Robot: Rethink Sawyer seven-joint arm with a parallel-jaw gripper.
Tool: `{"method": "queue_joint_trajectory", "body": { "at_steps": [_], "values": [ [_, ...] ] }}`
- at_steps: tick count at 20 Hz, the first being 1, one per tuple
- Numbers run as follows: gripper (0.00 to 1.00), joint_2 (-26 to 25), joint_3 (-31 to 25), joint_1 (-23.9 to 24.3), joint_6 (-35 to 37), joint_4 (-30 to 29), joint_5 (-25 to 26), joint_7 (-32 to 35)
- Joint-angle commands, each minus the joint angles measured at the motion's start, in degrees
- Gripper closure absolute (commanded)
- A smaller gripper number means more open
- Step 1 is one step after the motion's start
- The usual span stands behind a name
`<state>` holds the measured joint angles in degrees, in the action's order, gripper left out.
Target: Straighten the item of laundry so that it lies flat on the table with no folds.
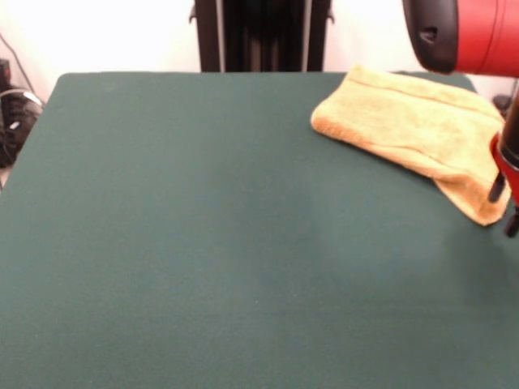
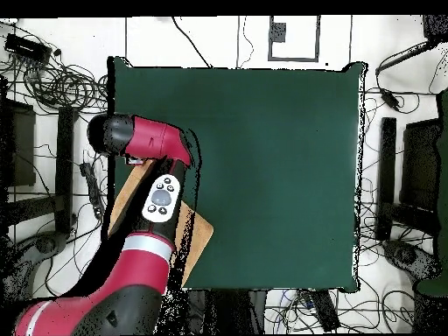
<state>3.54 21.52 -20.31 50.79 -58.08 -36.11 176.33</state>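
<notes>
The orange-tan towel (image 1: 413,126) lies at the far right of the dark green table (image 1: 203,243), folded over on itself, with a band stripe along its far edge. No label shows. My gripper (image 1: 503,215) hangs at the picture's right edge, over the towel's near right corner. Its two dark fingers (image 1: 496,188) stand apart and the towel lies flat on the table there. In the overhead view the red arm (image 2: 157,144) covers most of the towel (image 2: 198,238), which sits by the table's (image 2: 262,157) left edge. The gripper is hidden there.
The black pedestal (image 1: 259,32) stands behind the table's far edge. Cables and gear lie off the table's left side (image 1: 12,113). The towel sits close to the table's right edge. Cables and stands (image 2: 52,87) surround the table in the overhead view.
</notes>
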Motion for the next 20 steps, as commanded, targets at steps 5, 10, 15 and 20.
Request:
{"method": "queue_joint_trajectory", "body": {
  "at_steps": [5, 10, 15, 20],
  "values": [
    [0.0, -3.8, -7.2, -3.8, -4.5, -3.0, -6.2, 17.3],
    [0.0, -2.8, -6.8, -2.6, -0.4, -3.8, -4.9, 12.7],
    [0.0, -2.1, -6.5, -1.1, 2.2, -2.5, -4.0, 11.0],
    [0.0, -1.4, -5.1, -0.7, 6.1, 0.8, -3.5, 12.5]
  ]
}}
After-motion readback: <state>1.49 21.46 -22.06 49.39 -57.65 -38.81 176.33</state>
